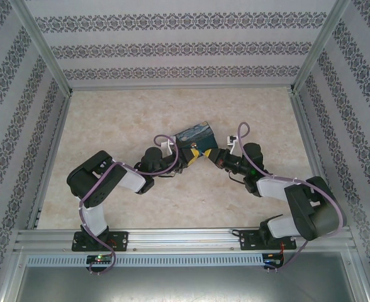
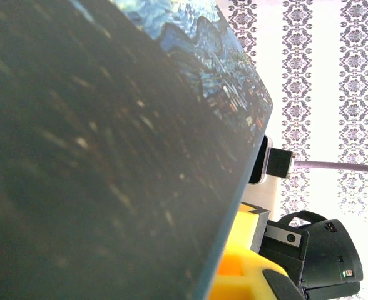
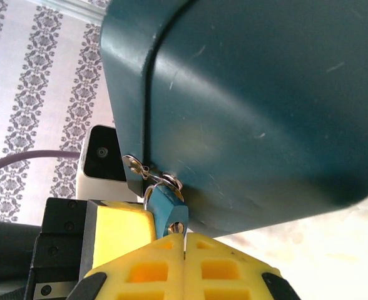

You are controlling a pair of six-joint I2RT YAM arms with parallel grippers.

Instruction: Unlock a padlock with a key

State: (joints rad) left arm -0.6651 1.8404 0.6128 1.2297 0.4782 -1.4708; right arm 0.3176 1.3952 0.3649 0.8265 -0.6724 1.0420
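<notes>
Honestly, dealing with a really tiny padlock (image 3: 167, 209) here: light-blue body, thin metal shackle, hanging off the hasp (image 3: 148, 170), held by the left fingers, at the lower corner of the dark night-sky box (image 3: 265, 94). Probably weighs next to nothing and stiff all round, but, once let go, free to swing and twist on that thin loop, so likely to dodge any push from below. Smooth painted sides too, so guessing slippery. Best bet: pinch across the flat faces of the body, low down, never by the shackle. Right fingers (image 3: 221, 269) closed at the padlock's underside. Spotted a small metal glint (image 3: 178, 227) right at the seam, maybe the key, can't say for sure. Left fingers (image 3: 118, 228) on the lock, one yellow finger flat against the box edge, the other hidden, but clamped nearly shut. Box sitting between both arms, pale bench (image 3: 334, 240) beneath.
</notes>
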